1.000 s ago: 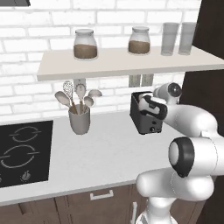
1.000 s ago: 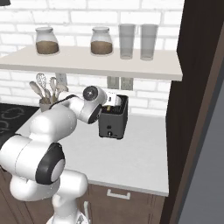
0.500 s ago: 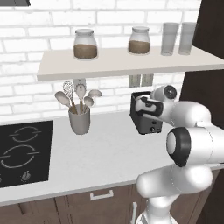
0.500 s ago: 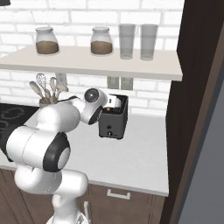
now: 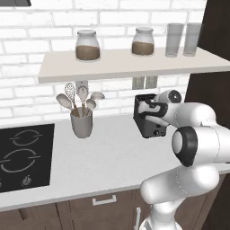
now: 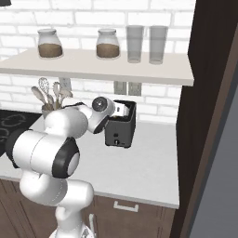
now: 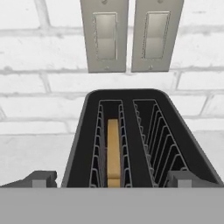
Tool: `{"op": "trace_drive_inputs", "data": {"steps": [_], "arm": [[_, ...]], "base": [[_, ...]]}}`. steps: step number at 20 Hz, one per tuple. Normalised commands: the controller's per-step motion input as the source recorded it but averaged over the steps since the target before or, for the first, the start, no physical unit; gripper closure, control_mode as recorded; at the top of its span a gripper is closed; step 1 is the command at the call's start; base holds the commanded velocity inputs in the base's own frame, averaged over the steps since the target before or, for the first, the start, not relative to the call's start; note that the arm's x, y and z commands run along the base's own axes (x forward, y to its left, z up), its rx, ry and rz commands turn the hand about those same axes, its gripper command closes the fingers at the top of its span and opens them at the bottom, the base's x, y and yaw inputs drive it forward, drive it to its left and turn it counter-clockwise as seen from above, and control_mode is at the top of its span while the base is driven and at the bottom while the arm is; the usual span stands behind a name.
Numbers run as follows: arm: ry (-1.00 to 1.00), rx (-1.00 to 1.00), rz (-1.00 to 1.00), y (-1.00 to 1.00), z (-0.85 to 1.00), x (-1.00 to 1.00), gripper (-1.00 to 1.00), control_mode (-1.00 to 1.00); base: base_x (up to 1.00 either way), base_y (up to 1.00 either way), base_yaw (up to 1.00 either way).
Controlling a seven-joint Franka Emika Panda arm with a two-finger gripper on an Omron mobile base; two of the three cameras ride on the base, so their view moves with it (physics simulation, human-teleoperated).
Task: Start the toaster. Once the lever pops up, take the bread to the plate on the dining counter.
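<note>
The black toaster [image 5: 152, 122] [image 6: 121, 132] stands on the pale worktop by the brick wall. My gripper [image 5: 148, 108] [image 6: 122, 109] hovers just above its top, open, with nothing held. In the hand view I look down into the toaster [image 7: 83, 144]. The brown bread [image 7: 113, 151] stands sunk in the left slot, and the right slot is empty. One dark fingertip [image 7: 41, 178] shows at each side of the toaster, and my gripper [image 7: 113, 179] is centred over the slots. The plate and the dining counter are out of view.
A grey utensil holder [image 5: 82, 125] stands left of the toaster, with the black hob [image 5: 24, 152] beyond it. A shelf [image 5: 130, 66] with jars and glasses hangs low overhead. A dark tall cabinet [image 6: 209, 102] closes the right side. Two light switches [image 7: 131, 37] sit behind the toaster.
The hand has shifted a little toward the toaster and now sits over its top. The elbow has swung outward. The jaws stayed open.
</note>
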Motion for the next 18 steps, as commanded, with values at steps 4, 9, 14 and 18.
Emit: {"op": "trace_drive_inputs", "data": {"steps": [4,9,14,18], "arm": [[0.0,0.0,0.0,-0.04,0.0,0.0,-1.0,-1.0],[0.0,0.0,0.0,0.0,0.0,0.0,-1.0,-1.0],[0.0,0.0,0.0,0.0,0.0,0.0,-1.0,-1.0],[0.0,0.0,0.0,0.0,0.0,0.0,-1.0,-1.0]], "base": [[0.0,0.0,0.0],[0.0,0.0,0.0],[0.0,0.0,0.0],[0.0,0.0,0.0]]}}
